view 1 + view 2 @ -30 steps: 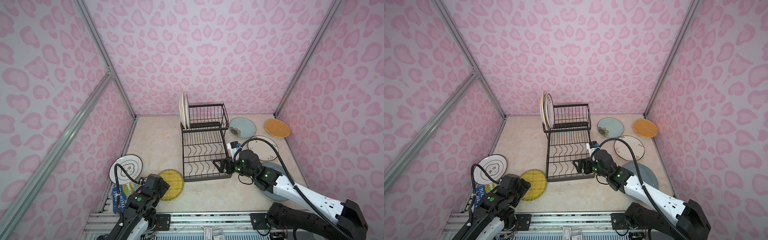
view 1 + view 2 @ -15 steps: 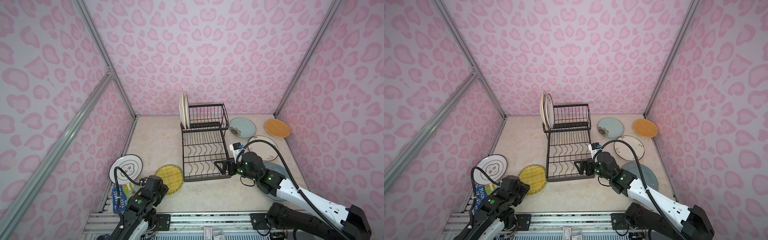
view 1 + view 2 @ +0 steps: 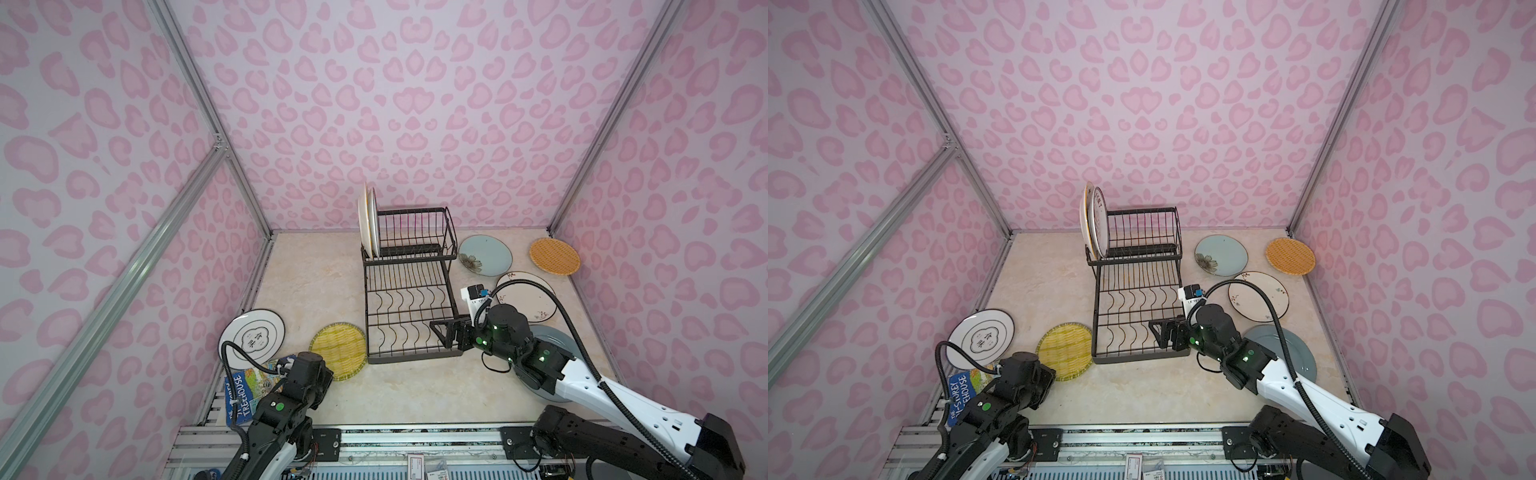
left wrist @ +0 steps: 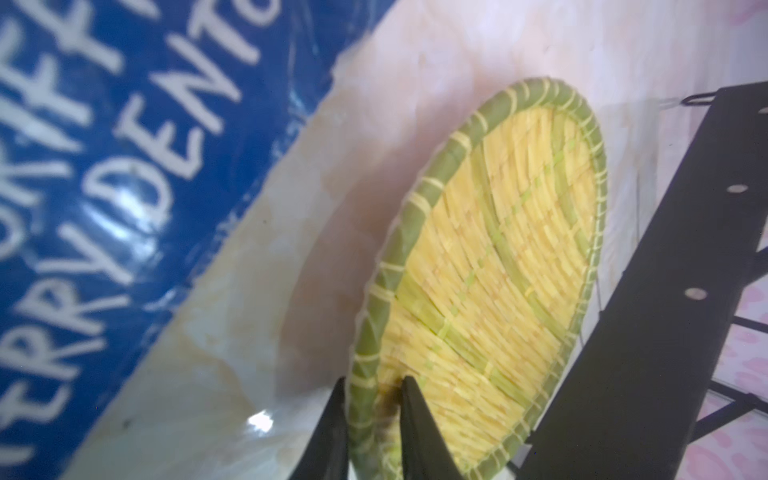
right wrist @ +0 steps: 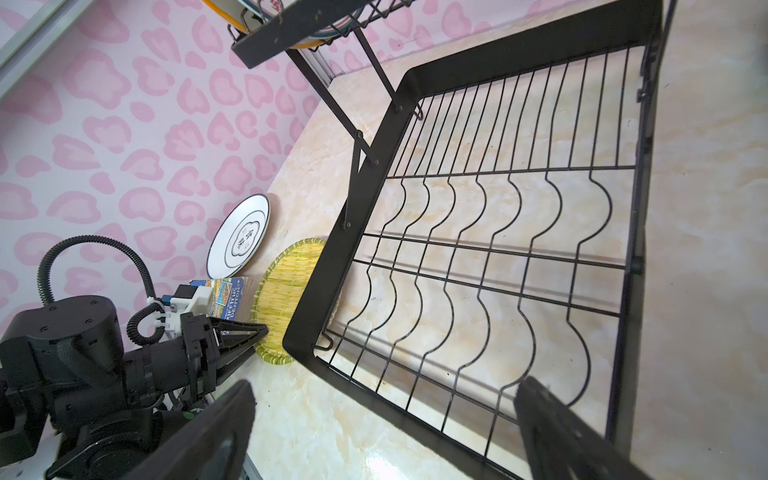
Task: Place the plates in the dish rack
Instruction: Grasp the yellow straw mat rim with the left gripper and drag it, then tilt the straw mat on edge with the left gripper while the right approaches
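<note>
My left gripper is shut on the near rim of the yellow woven plate, which lies beside the dish rack; both top views show this plate. My right gripper is open and holds nothing, hovering over the rack's near right corner. Two plates stand upright in the raised tier. A white motif plate leans at the left. Right of the rack lie a pale blue plate, an orange woven plate, a white sprigged plate and a grey-blue plate, partly under my right arm.
A blue book lies at the near left, partly under the white motif plate and close beside my left wrist. Pink patterned walls close in the table on three sides. A metal rail runs along the near edge.
The left jaws have closed onto the yellow plate's rim, and that arm has drawn back a little. The right gripper has stayed open and barely moved.
</note>
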Robot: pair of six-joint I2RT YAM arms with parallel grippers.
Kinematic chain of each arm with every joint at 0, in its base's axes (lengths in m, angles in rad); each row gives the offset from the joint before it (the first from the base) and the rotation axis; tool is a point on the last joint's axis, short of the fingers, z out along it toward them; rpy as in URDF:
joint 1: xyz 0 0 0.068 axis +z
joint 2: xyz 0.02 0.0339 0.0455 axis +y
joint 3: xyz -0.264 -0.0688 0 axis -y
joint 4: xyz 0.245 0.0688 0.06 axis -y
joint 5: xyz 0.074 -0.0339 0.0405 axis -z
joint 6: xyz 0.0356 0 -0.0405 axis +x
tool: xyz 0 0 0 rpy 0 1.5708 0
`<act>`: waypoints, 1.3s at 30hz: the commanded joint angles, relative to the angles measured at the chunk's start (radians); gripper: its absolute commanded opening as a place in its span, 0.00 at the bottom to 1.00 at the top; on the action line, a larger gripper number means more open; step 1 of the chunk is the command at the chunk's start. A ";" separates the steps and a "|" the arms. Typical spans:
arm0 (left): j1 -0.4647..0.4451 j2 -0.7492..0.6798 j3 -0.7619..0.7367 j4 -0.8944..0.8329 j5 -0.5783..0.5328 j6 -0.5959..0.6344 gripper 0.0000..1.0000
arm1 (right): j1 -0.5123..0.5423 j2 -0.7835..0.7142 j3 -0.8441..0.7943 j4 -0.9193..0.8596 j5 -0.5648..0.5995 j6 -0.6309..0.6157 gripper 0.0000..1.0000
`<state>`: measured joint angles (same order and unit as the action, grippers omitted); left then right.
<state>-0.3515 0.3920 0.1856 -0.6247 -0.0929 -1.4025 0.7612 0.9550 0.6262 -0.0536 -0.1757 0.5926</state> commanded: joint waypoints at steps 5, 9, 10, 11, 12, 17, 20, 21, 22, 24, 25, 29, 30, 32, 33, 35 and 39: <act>0.000 -0.036 0.063 -0.095 -0.067 0.037 0.15 | 0.002 0.002 0.000 0.005 -0.002 0.002 0.97; -0.001 -0.025 0.112 -0.122 -0.103 0.057 0.11 | 0.003 0.003 0.002 0.003 -0.006 -0.001 0.97; 0.000 -0.022 0.122 -0.129 -0.113 0.063 0.11 | 0.002 0.004 0.007 0.001 -0.006 -0.003 0.97; -0.001 -0.019 0.138 -0.137 -0.127 0.068 0.10 | 0.002 0.005 0.008 -0.001 -0.008 -0.005 0.97; 0.000 -0.016 0.154 -0.146 -0.141 0.075 0.08 | 0.003 0.004 0.010 -0.004 -0.007 -0.008 0.97; 0.000 0.015 0.246 -0.204 -0.212 0.100 0.03 | 0.016 0.007 0.022 -0.017 0.004 -0.030 0.97; 0.000 0.042 0.309 -0.231 -0.243 0.124 0.03 | 0.025 0.008 0.031 -0.025 0.013 -0.052 0.97; 0.000 0.049 0.330 -0.238 -0.251 0.135 0.03 | 0.025 0.009 0.035 -0.030 0.015 -0.062 0.97; 0.000 0.058 0.358 -0.246 -0.260 0.149 0.03 | 0.027 0.010 0.041 -0.035 0.015 -0.075 0.97; 0.000 0.084 0.420 -0.254 -0.270 0.184 0.03 | 0.028 0.016 0.057 -0.043 0.009 -0.105 0.98; 0.000 0.103 0.454 -0.261 -0.271 0.201 0.03 | 0.029 0.022 0.066 -0.050 0.005 -0.126 0.98; 0.000 0.189 0.583 -0.270 -0.245 0.250 0.03 | 0.030 0.051 0.106 -0.075 0.009 -0.205 0.98; 0.000 0.212 0.614 -0.276 -0.235 0.246 0.03 | 0.032 0.057 0.110 -0.069 0.004 -0.228 0.98; 0.000 0.256 0.668 -0.278 -0.200 0.252 0.03 | 0.037 0.064 0.111 -0.044 -0.001 -0.268 0.98; 0.000 0.280 0.697 -0.289 -0.186 0.248 0.03 | 0.042 0.065 0.110 -0.028 -0.007 -0.294 0.99; 0.000 0.320 0.743 -0.312 -0.167 0.236 0.03 | 0.056 0.066 0.105 0.013 -0.019 -0.348 0.98; 0.000 0.394 0.828 -0.359 -0.119 0.220 0.03 | 0.115 0.080 0.110 0.079 -0.006 -0.500 0.98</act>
<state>-0.3534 0.7593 0.9680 -0.9520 -0.2512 -1.1751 0.8494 1.0237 0.7345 -0.0509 -0.1787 0.2352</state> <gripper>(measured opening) 0.111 0.985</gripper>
